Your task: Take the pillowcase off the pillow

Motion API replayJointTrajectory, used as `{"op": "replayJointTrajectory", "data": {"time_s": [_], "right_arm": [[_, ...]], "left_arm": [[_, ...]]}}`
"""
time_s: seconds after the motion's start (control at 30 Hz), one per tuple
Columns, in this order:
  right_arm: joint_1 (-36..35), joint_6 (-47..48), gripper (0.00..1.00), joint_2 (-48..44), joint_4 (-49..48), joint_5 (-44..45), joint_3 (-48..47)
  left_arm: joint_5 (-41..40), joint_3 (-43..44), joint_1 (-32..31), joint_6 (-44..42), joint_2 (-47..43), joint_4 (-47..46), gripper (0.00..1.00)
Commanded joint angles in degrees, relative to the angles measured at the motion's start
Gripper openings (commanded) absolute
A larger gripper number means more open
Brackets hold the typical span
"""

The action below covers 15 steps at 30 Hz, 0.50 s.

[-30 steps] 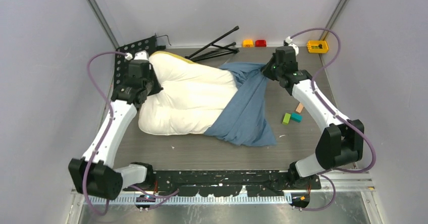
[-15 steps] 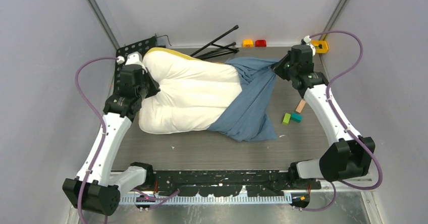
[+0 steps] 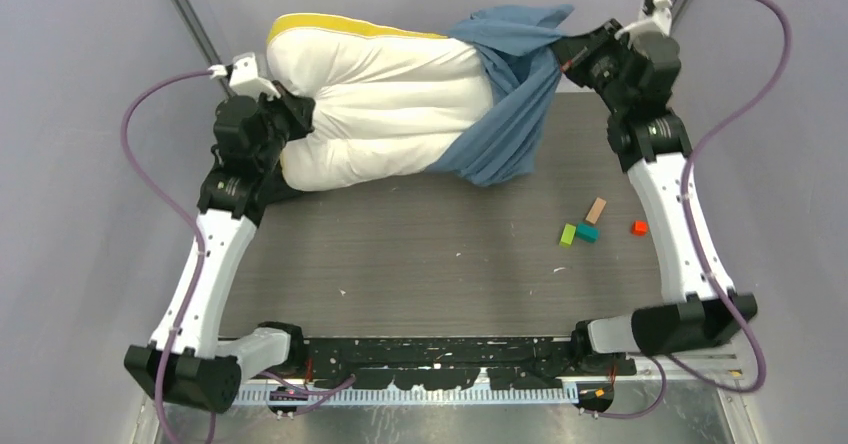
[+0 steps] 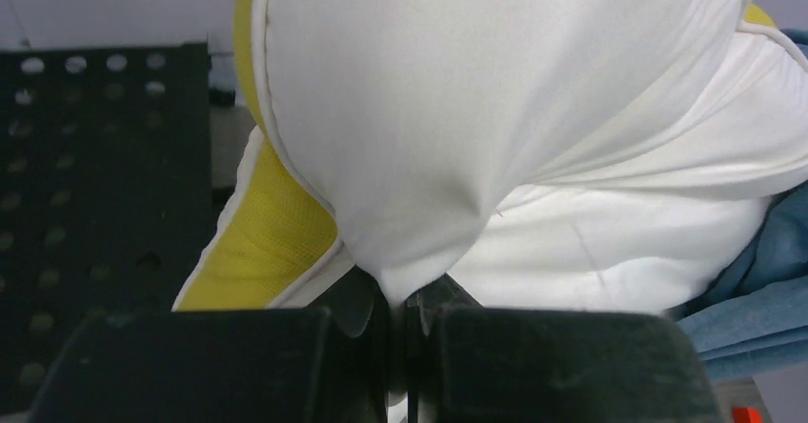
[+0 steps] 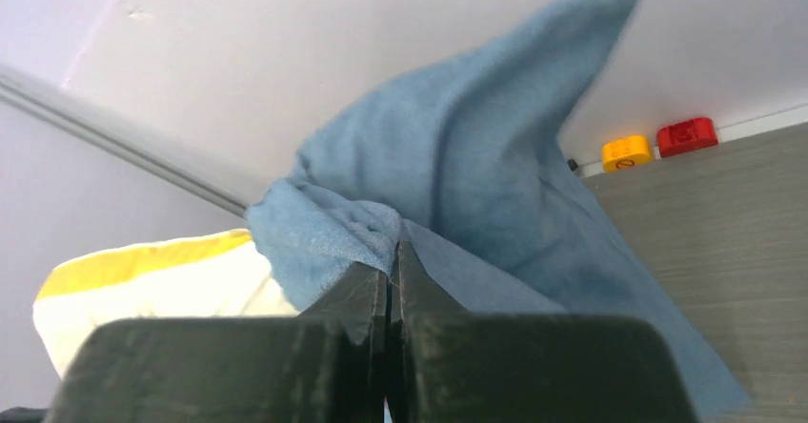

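Top view, near to far. Bare table (image 3: pixel 420 264) in front of me, with small blocks at 4 o'clock from its centre: green (image 3: pixel 567 234) touching teal (image 3: pixel 587 232), tan (image 3: pixel 596 210) just beyond them, red (image 3: pixel 639 228) off to the side.

Left claw (image 3: pixel 296 116) sits at 10 o'clock, clenched on a pinch of the pillow (image 3: pixel 390 104). On its wrist cam the tips (image 4: pixel 400 301) bite a white fabric fold, and the cushion bulges away toward 12. A yellow side band runs at 9 o'clock from the pinch, with a black perforated plate (image 4: pixel 86 175) beyond it.

Right claw (image 3: pixel 563 56) sits at 1 o'clock, clamped on the pillowcase (image 3: pixel 510 129). On its wrist cam the tips (image 5: pixel 391 263) grip a bunched fold and the cloth fans up toward 1.

The pillow spans between the claws along the far edge, at 3 o'clock from the left claw. It's plump, cream-white, creased lengthwise, yellow piping on top. The pillowcase is dusty blue and wrinkled. It wraps only the pillow's right end and hangs toward 7 o'clock from the right claw. Can't tell if the low edge touches the table.

Farthest back on the right wrist cam: yellow brick (image 5: pixel 628 151) and red brick (image 5: pixel 688 133) at the wall.
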<state>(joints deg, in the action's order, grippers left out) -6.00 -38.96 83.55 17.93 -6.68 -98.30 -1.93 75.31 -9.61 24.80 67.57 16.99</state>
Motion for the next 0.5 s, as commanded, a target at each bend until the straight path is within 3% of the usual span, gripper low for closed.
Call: {"op": "replayJointTrajectory", "data": {"time_s": [0.0, 0.07, 0.1, 0.17, 0.2, 0.23, 0.37, 0.47], "right_arm": [[1.4, -1.1, 0.00, -17.6, -18.4, 4.2, 18.7], [1.4, -3.8, 0.01, -25.2, -24.3, 8.6, 36.1], [1.4, -5.7, 0.06, -28.3, -28.3, 10.1, 43.9], [1.4, -8.4, 0.25, -33.1, -30.3, 11.3, 56.0], [1.4, -8.9, 0.35, -34.9, -29.8, 10.7, 60.2], [1.4, -8.9, 0.39, -36.0, -28.7, 9.6, 63.1], [1.4, -6.9, 0.47, -41.1, -22.0, 7.9, 68.5], [1.4, -5.6, 0.46, -44.6, -18.9, 9.3, 70.0]], "left_arm": [[-2.6, -9.6, 1.3, -2.7, -8.4, -10.0, 0.01], [-3.5, -19.0, 1.1, -3.1, -11.9, -11.2, 0.22], [-5.2, -26.5, 0.6, -2.6, -15.2, -12.7, 0.35], [-10.4, -35.9, -1.0, 0.5, -20.4, -14.1, 0.65], [-12.1, -39.2, -1.8, 2.3, -23.0, -13.4, 0.91], [-13.1, -41.0, -2.0, 3.7, -25.3, -11.7, 0.99], [-16.4, -39.6, -2.0, 4.5, -33.9, 0.0, 1.00], [-14.0, -34.8, -2.0, 0.9, -37.4, 3.8, 1.00]]}}
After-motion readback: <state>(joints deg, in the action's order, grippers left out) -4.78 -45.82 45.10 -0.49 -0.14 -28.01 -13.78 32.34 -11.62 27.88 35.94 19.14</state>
